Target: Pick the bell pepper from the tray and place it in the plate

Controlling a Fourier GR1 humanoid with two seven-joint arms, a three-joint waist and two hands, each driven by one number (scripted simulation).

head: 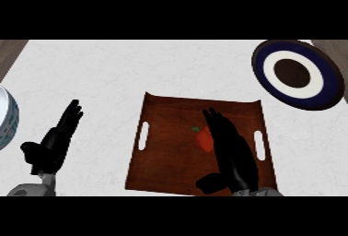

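Counter (136, 69), filling most of the frame: pale stone look, faint grey veining, matt. Tray (170, 152), centre: dark reddish-brown wood look, grain streaks lengthwise, dull sheen. Bell pepper (203, 140), on the tray: red skin, smooth, green stem. Plate (262, 69), upper right: glazed ceramic look, dark navy rim, white ring, dark brown centre, slight gloss. Both hands, left hand (51, 147) at lower left and right hand (231, 152) over the tray: black, matt, plastic-like. Strips at the upper corners: brown wood look.

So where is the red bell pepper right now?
In the head view, the red bell pepper lies near the middle of the brown wooden tray, partly hidden behind the open right hand.
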